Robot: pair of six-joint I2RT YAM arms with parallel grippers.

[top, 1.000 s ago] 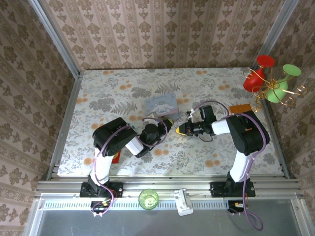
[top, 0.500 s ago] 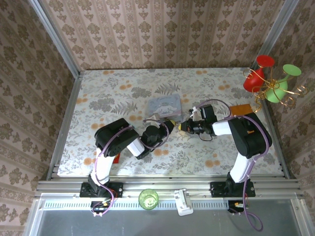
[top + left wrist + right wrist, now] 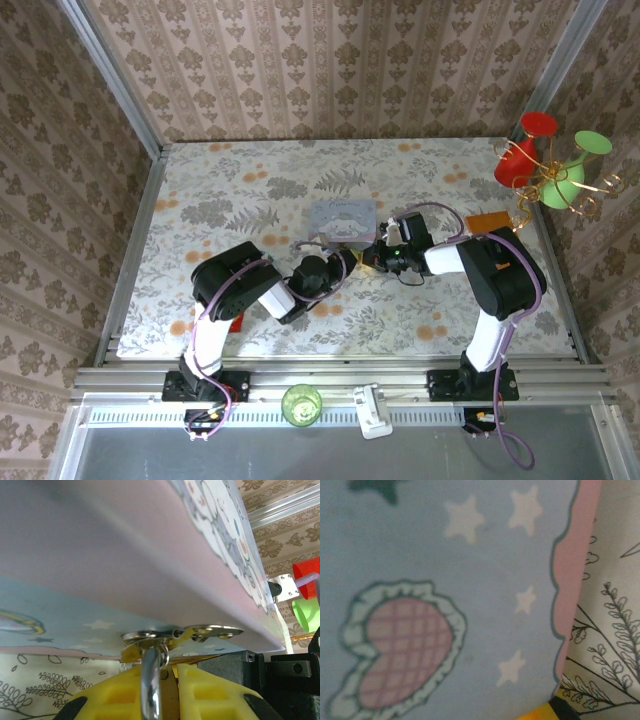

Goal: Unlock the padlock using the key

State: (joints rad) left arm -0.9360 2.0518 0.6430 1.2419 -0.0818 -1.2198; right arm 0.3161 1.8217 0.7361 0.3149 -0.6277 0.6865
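Note:
The tiny brass padlock (image 3: pixel 171 692) hangs by its silver shackle (image 3: pixel 150 680) from the metal hasp (image 3: pixel 200 631) of the pale blue tin (image 3: pixel 343 216). My left gripper (image 3: pixel 167 672) is around the padlock, one yellow finger (image 3: pixel 122 692) on each side of its body. In the top view the left gripper (image 3: pixel 345 259) and the right gripper (image 3: pixel 372 258) meet at the tin's near edge. The right wrist view is pressed close against the tin's side (image 3: pixel 445 595), with just a yellow fingertip (image 3: pixel 540 715) at the bottom edge. The key is hidden.
Red and green vases with gold wire (image 3: pixel 548 165) stand at the back right corner, an orange block (image 3: pixel 488 220) beside the right arm. A red-and-gold packet (image 3: pixel 236 322) lies under the left arm. A green cup (image 3: pixel 301 403) sits on the front rail.
The tin has slid to the right and turned squarer to the table. The left gripper followed it, and the right gripper closed in on the left one.

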